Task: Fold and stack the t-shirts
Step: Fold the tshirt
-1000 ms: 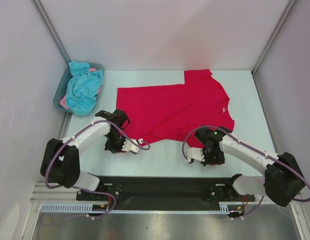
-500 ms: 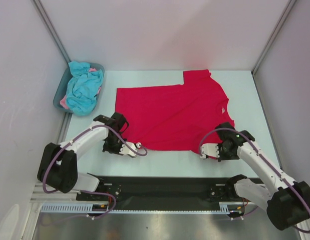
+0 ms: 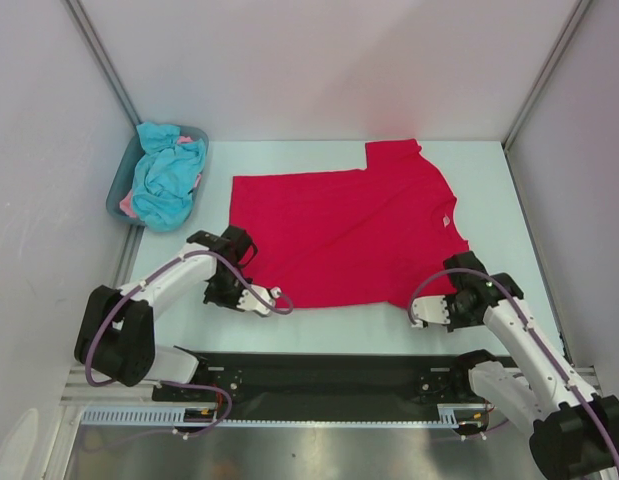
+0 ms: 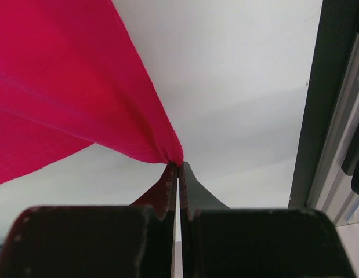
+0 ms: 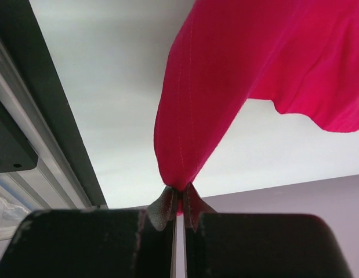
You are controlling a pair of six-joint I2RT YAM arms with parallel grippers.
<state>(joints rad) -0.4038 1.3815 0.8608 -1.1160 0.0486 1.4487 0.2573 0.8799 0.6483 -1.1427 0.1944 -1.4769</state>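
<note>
A: Where does the crimson red cloth t-shirt [image 3: 344,235] lie?
B: It is spread flat on the pale table [image 3: 489,170], with its long near edge towards the arm bases.
A: And the fingers?
B: The left gripper [image 4: 178,168] is pinched together on the near-left corner. The right gripper [image 5: 179,194] is clamped on the near-right corner. Crumpled turquoise-blue shirts [image 3: 167,180] fill the grey-blue plastic tub [image 3: 117,192] at far left.

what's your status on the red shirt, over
Left gripper shut on red t-shirt, near corner. Right gripper shut on other near corner. Tub far left, clear.
</note>
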